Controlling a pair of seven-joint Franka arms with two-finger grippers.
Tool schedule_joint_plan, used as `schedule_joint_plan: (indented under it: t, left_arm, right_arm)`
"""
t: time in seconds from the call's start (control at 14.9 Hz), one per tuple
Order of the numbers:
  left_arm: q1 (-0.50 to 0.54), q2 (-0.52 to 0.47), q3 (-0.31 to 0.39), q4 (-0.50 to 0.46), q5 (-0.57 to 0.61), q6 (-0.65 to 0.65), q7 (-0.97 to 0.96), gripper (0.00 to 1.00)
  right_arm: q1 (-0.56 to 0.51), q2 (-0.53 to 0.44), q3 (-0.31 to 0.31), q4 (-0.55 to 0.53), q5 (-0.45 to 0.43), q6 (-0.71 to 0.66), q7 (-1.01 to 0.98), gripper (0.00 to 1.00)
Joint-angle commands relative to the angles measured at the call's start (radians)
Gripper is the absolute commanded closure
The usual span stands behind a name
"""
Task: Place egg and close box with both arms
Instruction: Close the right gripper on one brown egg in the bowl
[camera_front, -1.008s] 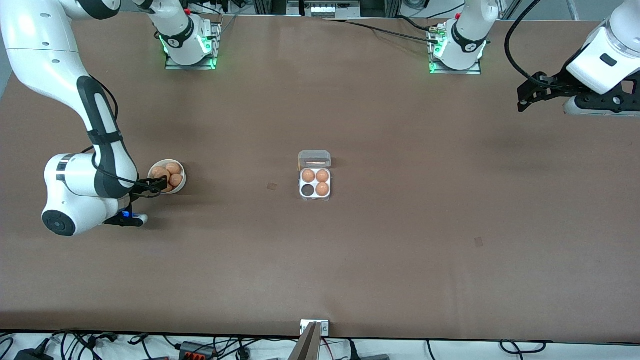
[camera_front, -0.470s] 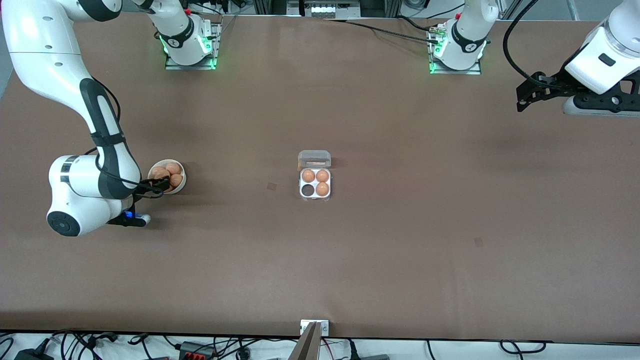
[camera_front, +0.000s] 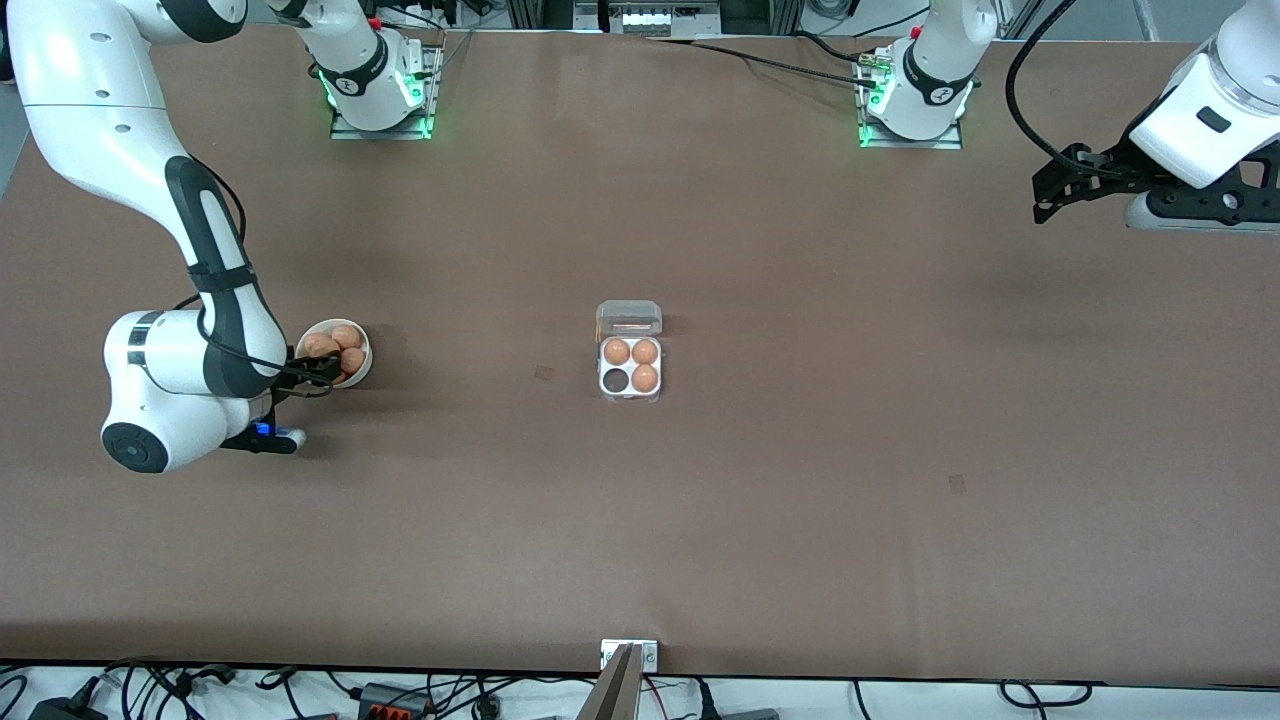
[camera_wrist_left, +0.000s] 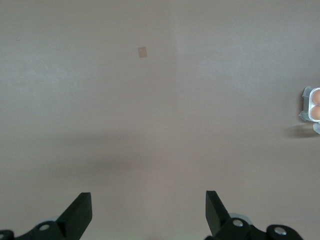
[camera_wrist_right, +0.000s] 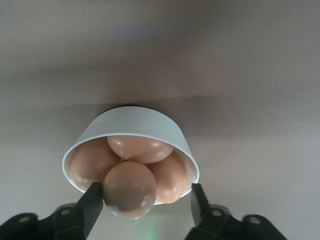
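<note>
Right tool (camera_wrist_right: 142, 202) at mid-left of front frame, half-closing around top egg (camera_wrist_right: 130, 189) in bowl (camera_wrist_right: 132, 122); box (camera_front: 631, 362) at frame centre toward left arm's end, one cell empty; left tool (camera_wrist_left: 149, 212) wide open, empty, waiting upper right.

My right gripper (camera_front: 322, 372) is down at the round white bowl (camera_front: 362, 368) of brown eggs (camera_front: 347, 336), toward my right arm's end of the brown table (camera_front: 800, 480); its fingers are still well apart, closing around an egg. My left gripper (camera_front: 1045, 195) hangs over my left arm's end, waiting. The small square clear-plastic egg carton (camera_front: 630, 392) sits mid-table, transparent lid (camera_front: 629, 318) open, lying flat toward the bases. Three cells hold brown eggs; the cell nearer the camera on the bowl's side is dark.
</note>
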Motion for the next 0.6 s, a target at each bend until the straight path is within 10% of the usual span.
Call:
schedule_joint_plan:
  t: [0.0,0.54]
  left_arm:
    - [0.012,0.014,-0.010,0.034,-0.008,-0.028,0.000,0.00]
    - [0.010,0.014,-0.011,0.034,-0.011,-0.028,0.000,0.00]
  right_arm:
    - [-0.001,0.012,0.006,0.023,0.011,-0.017,0.011,0.36]
    - [-0.001,0.012,0.006,0.023,0.011,-0.022,0.011,0.55]
